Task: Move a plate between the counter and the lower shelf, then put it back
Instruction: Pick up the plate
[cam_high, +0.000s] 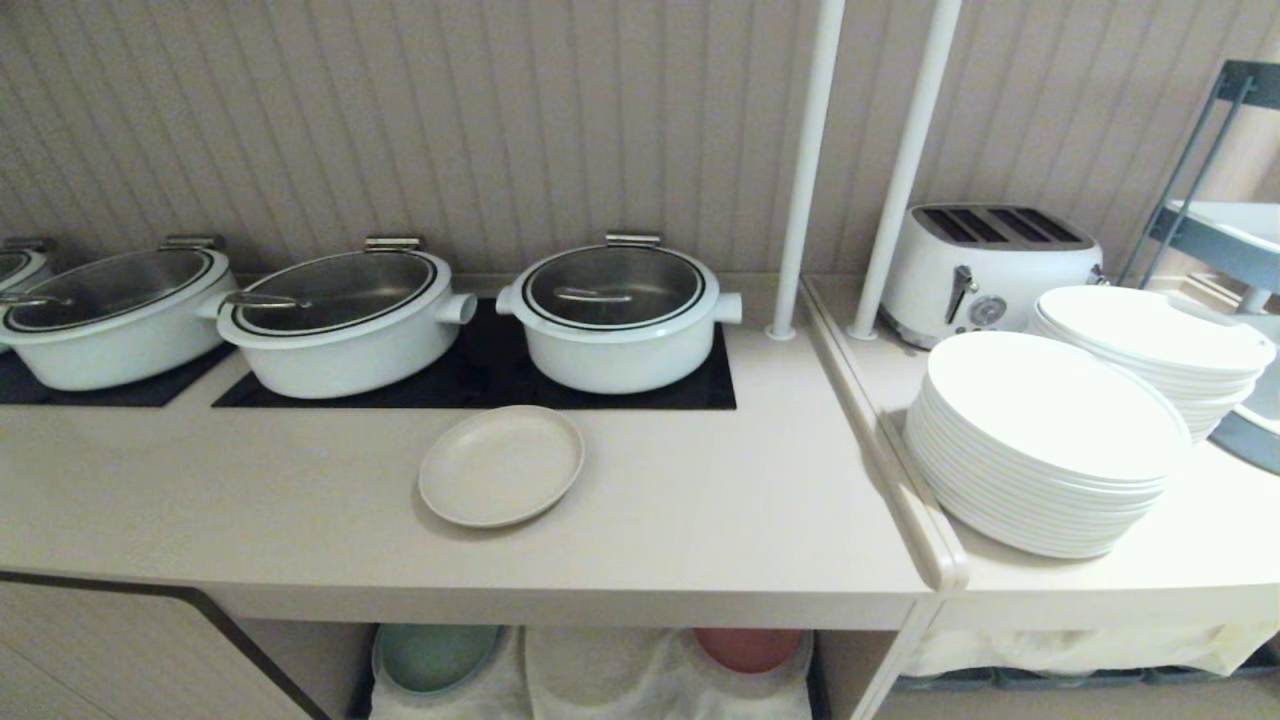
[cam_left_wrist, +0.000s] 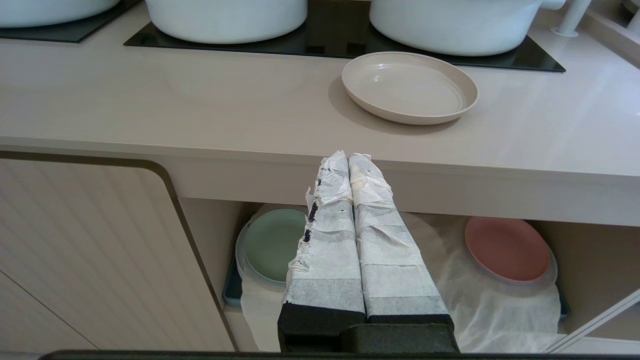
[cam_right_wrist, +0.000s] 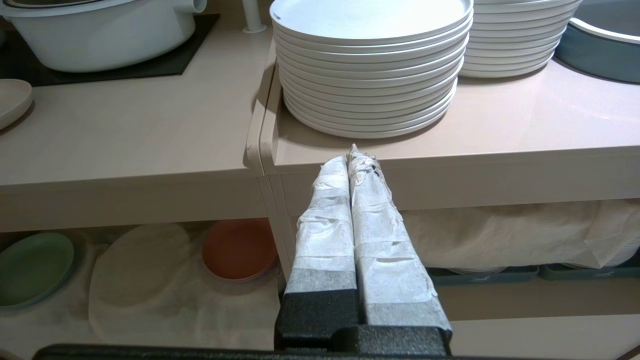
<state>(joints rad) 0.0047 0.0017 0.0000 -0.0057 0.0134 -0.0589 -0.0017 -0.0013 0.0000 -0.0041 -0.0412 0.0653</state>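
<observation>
Plate (cam_high: 501, 465) of cream-beige sits flat on the desk (cam_high: 700, 520), just in front of the black hob panel (cam_high: 480, 375) and near the rightmost of the white pots (cam_high: 618, 315). Nothing touches it. Below the desk's front edge, the lower shelf (cam_left_wrist: 590, 255) holds a wrinkled white cloth (cam_left_wrist: 500, 305), with a green plate (cam_left_wrist: 272, 245) toward the robot's left and a pink plate (cam_left_wrist: 507, 248) toward its right, each resting on a round mound.

Both arms hang low in front of the cabinet, out of the head view. The left tool (cam_left_wrist: 348, 156) points level toward the desk's front edge, its paper-wrapped fingers pressed together and holding nothing, with the plate ahead and slightly to its right. The right tool (cam_right_wrist: 352, 155) is likewise pressed together and empty, aimed at the edge of the adjoining side surface (cam_right_wrist: 525, 125), just below a stack of white plates (cam_right_wrist: 372, 65). A white toaster (cam_high: 985, 270) stands behind the stacks.
</observation>
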